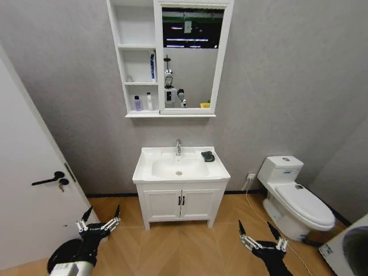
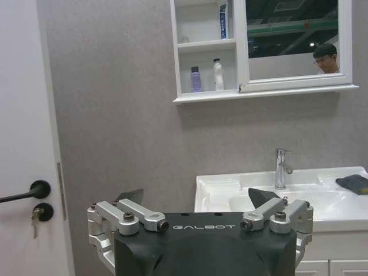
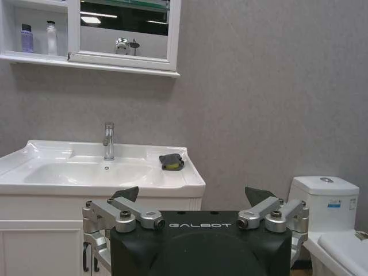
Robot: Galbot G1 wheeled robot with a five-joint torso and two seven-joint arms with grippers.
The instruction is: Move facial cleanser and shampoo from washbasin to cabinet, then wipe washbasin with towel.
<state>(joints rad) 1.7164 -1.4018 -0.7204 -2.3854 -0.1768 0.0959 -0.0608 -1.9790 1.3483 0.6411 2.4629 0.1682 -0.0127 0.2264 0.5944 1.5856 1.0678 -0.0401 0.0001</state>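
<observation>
Left gripper (image 1: 99, 221) lower left, right gripper (image 1: 262, 236) lower right, both spread wide, empty | dark folded towel (image 1: 207, 156) centre, on white ceramic washbasin (image 1: 145, 170) | bottles apparently shelved in white wall cabinet (image 1: 132, 29), upper centre | next: approach, grasp towel.

Even, bright indoor light; head view bows at its edges.

Cabinet (image 1: 138, 57) top cut off; shelf bottles' (image 1: 142, 102) labels too small.

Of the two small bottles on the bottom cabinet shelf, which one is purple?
The purple bottle, on the outer side, farther from the mirror. The white bottle beside it stands nearer the mirror frame.
</observation>
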